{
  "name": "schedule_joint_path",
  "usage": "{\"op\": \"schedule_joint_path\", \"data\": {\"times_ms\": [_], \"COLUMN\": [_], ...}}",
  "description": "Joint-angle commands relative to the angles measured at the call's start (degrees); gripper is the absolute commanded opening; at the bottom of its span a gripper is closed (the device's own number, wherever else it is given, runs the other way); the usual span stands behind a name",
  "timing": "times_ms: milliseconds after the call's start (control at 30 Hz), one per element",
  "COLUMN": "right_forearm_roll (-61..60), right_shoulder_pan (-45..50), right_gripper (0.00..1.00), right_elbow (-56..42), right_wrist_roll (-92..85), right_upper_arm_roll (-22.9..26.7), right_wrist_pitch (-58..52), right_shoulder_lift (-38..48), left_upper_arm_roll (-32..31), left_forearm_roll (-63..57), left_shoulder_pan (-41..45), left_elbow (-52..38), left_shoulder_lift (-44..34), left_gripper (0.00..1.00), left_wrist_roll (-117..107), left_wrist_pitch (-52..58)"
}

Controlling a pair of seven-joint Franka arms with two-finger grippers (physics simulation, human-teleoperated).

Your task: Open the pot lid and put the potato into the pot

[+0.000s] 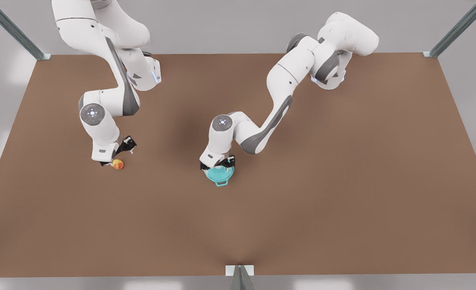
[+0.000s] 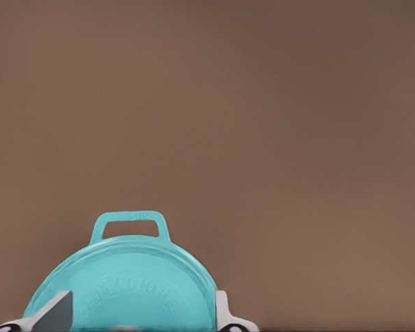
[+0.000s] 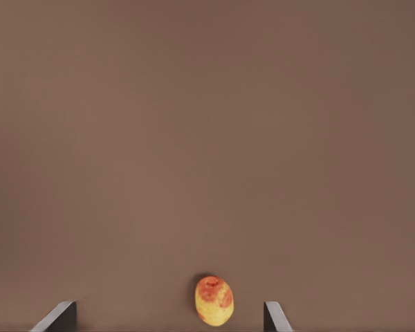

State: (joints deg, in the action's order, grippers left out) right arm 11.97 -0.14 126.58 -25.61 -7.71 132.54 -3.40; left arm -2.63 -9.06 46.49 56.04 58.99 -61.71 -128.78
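The teal pot (image 1: 222,182) stands at mid-table with the teal pot lid (image 2: 135,280) lying flat on it; one loop handle (image 2: 130,224) sticks out on the side away from the arm. My left gripper (image 2: 140,322) is low over the lid, open, its fingertips (image 2: 55,312) spread over the disc; the lid's centre is hidden beneath it. The potato (image 3: 214,301), yellow-orange with red patches, lies on the table at the front view's left (image 1: 118,164). My right gripper (image 3: 167,322) hovers just above it, open, with the potato between its fingers and untouched.
The brown table (image 1: 342,181) stretches bare around both objects. Metal frame posts (image 1: 240,278) stand at the table's corners and at the middle of its near edge. The two arms are well apart from each other.
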Motion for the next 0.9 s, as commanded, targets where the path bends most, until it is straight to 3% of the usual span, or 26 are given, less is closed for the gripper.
{"op": "schedule_joint_path", "data": {"times_ms": [0, 433, 533, 667, 767, 867], "right_forearm_roll": [-0.1, 1.4, 1.4, 3.2, 5.3, 5.6], "right_shoulder_pan": [-0.4, -1.0, -1.1, -2.8, -3.7, -3.8], "right_gripper": [1.00, 1.00, 1.00, 1.00, 1.00, 1.00], "right_elbow": [0.1, 0.6, 0.6, 0.6, 2.7, 2.7], "right_wrist_roll": [-1.0, -1.0, -1.0, -1.0, -1.1, -1.0], "right_upper_arm_roll": [0.0, 0.0, 0.0, 0.4, 0.5, 0.5], "right_wrist_pitch": [0.2, 0.2, 0.2, 0.3, 3.9, 5.2], "right_shoulder_lift": [0.1, -0.7, -0.8, -1.0, -2.0, -3.6], "left_upper_arm_roll": [0.0, 0.0, 0.0, 0.1, 0.2, 0.1], "left_forearm_roll": [-0.2, -1.6, -1.7, -1.6, -1.2, -0.5], "left_shoulder_pan": [0.4, 2.4, 2.5, 2.5, 2.3, -1.1], "left_elbow": [0.0, 0.9, 0.9, 0.9, 0.9, 0.4], "left_shoulder_lift": [0.0, 0.7, 0.5, 0.3, -0.1, -3.4], "left_gripper": [1.00, 0.98, 0.85, 0.53, 0.46, 0.46], "left_wrist_roll": [-3.1, -3.2, -3.2, -3.2, -1.3, -1.0], "left_wrist_pitch": [1.9, 1.9, 2.0, 2.0, 5.0, 8.3]}}
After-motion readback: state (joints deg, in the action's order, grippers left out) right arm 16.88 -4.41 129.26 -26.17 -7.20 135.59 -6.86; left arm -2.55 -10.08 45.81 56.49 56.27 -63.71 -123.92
